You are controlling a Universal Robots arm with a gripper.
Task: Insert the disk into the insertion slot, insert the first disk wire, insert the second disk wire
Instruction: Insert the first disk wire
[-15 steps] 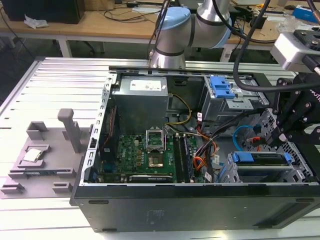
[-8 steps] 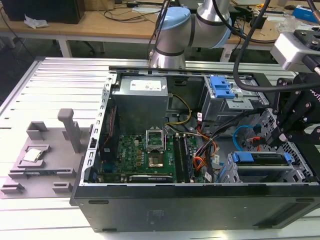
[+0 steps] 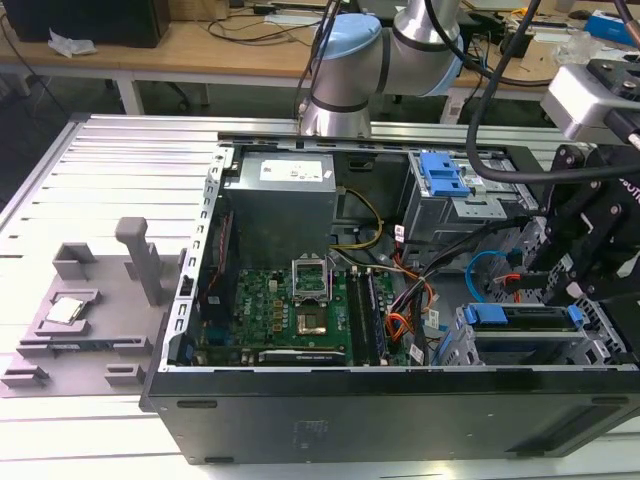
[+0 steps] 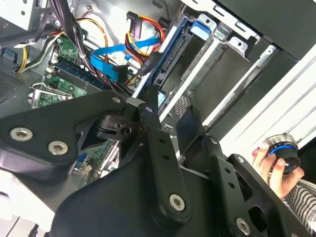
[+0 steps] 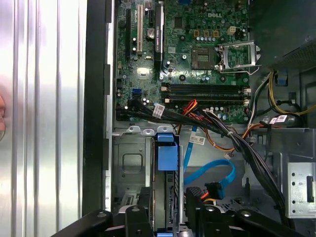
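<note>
One gripper (image 3: pixel 572 288), exterior view: black, at the exterior view's right, over the near corner of the open case (image 3: pixel 400 420). Below it the disk (image 3: pixel 525 318) stands on edge in the insertion slot (image 3: pixel 600 345); the second disk wire (image 3: pixel 484 268) loops just beyond.
Second wrist view: the first disk wire (image 4: pixel 147 37) and the second disk wire (image 4: pixel 111 54) lie beside the disk (image 4: pixel 172 57).
First wrist view: fingers (image 5: pixel 144 205) stand part open on either side of the disk (image 5: pixel 167 158).

Disk (image 5: pixel 167 197): one end cut by frame edge, sides behind gripper (image 5: pixel 167 219). Blue cable (image 5: pixel 212 173): plug seating unreadable. Hand (image 4: pixel 266 159) half behind gripper.
</note>
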